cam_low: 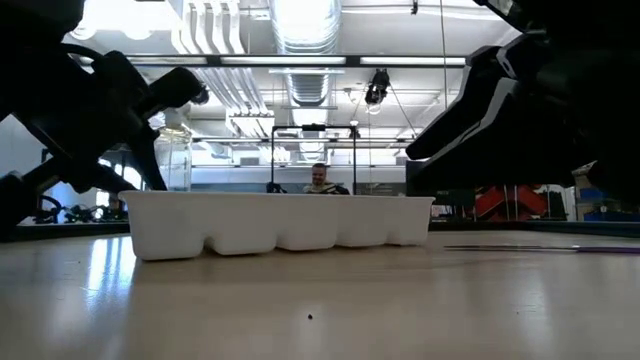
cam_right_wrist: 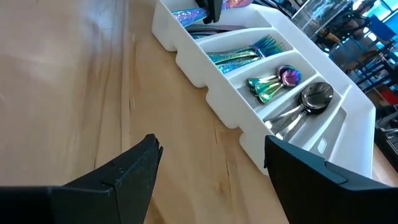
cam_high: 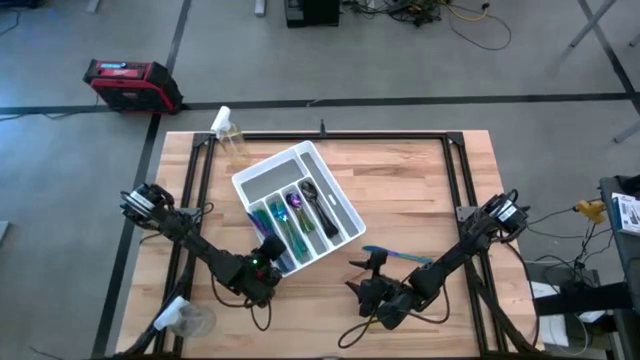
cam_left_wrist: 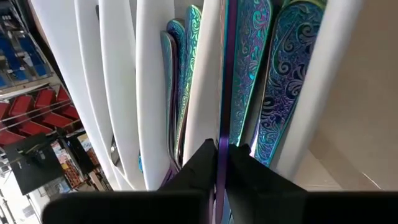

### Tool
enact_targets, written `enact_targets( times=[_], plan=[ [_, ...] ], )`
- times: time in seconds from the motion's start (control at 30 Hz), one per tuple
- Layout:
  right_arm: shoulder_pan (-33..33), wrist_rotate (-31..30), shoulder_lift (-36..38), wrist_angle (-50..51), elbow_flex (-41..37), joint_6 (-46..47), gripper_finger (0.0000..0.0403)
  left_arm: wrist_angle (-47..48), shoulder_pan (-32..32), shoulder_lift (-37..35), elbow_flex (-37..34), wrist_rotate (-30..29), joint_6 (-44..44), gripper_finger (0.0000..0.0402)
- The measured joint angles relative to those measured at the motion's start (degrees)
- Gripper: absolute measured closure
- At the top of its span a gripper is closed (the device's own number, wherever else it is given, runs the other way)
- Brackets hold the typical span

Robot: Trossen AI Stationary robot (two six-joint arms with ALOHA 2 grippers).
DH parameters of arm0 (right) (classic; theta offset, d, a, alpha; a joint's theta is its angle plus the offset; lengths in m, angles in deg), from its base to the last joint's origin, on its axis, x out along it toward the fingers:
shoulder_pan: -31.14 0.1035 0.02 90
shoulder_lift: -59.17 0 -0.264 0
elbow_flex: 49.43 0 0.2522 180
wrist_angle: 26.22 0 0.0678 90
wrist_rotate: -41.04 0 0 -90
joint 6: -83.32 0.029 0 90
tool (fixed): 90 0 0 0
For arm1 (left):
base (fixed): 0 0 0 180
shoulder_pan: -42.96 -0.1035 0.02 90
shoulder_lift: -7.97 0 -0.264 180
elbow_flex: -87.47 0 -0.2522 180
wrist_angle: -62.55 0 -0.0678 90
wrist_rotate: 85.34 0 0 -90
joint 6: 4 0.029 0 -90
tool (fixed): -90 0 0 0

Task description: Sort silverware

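A white compartmented tray (cam_high: 298,205) lies slantwise in the table's middle. It holds teal forks (cam_right_wrist: 245,53), iridescent spoons (cam_right_wrist: 273,84) and dark spoons (cam_right_wrist: 311,102). My left gripper (cam_high: 266,252) is over the tray's near end, shut on a slim purple piece of silverware (cam_left_wrist: 222,93) above patterned teal pieces (cam_left_wrist: 286,87). Another blue piece (cam_high: 402,256) lies flat on the table right of the tray. My right gripper (cam_right_wrist: 211,155) stands open just near of that piece, with nothing between its fingers. My left gripper pinches the slim purple piece between its two fingertips (cam_left_wrist: 200,163), at the stretch (cam_left_wrist: 222,146) nearest the camera. The piece shows edge-on and runs along the tray's compartments. Whether its far end rests in the tray I cannot tell.
A clear bottle with a white cap (cam_high: 226,128) stands at the table's far left corner, and a clear cup (cam_high: 185,318) at the near left corner. Bare wood (cam_high: 420,190) lies right of the tray. A person (cam_low: 320,180) sits far behind the table.
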Motion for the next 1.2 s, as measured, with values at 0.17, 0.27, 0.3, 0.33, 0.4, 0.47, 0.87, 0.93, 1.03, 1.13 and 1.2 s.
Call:
enact_targets(
  times=[0.17, 0.27, 0.3, 0.33, 0.4, 0.47, 0.87, 0.93, 1.03, 1.13, 1.2],
  plan=[
    [0.00, -0.02, 0.00, -0.27, 0.00, 0.14, 0.0132, -0.80, -0.46, 0.75, 0.02, -0.73, 0.68, 0.0364],
    [0.00, -0.02, 0.00, -0.28, 0.00, 0.14, 0.0127, -0.81, -0.62, 0.89, 0.02, -0.64, 0.71, 0.0363],
    [0.00, -0.02, 0.00, -0.28, 0.00, 0.14, 0.0125, -0.76, -0.67, 0.89, 0.02, -0.50, 0.75, 0.0362],
    [0.00, -0.02, 0.00, -0.28, 0.00, 0.12, 0.0124, -0.66, -0.67, 0.89, 0.02, -0.37, 0.77, 0.0362],
    [0.00, -0.02, 0.00, -0.27, 0.00, 0.14, 0.0123, -0.25, -0.67, 0.89, 0.02, -0.26, 0.79, 0.0361],
    [0.00, -0.02, 0.00, -0.27, 0.00, 0.12, 0.0125, 0.71, -0.67, 0.89, 0.07, -0.11, 0.79, 0.0361],
    [0.00, -0.09, 0.46, 0.86, -0.09, -1.32, 0.0130, 14.56, -1.29, -0.40, 5.76, 2.71, -7.16, 0.0360],
    [-0.02, -0.07, 1.57, 3.34, -0.11, -1.60, 0.0127, 18.18, -1.73, -1.16, 7.35, 3.61, -12.87, 0.0360],
    [-0.15, 0.04, 4.62, 11.30, -0.16, 0.31, 0.0127, 22.98, -2.50, -3.13, 8.35, 6.08, -24.13, 0.0360],
    [-0.63, 2.00, 8.77, 21.37, -1.09, 5.11, 0.0135, 24.36, -2.66, -6.43, 8.22, 6.92, -34.06, 0.0360],
    [-1.34, 5.16, 12.24, 25.15, -3.29, 8.30, 0.0142, 23.71, -2.66, -9.04, 7.80, 7.22, -40.78, 0.0360]
  ],
)
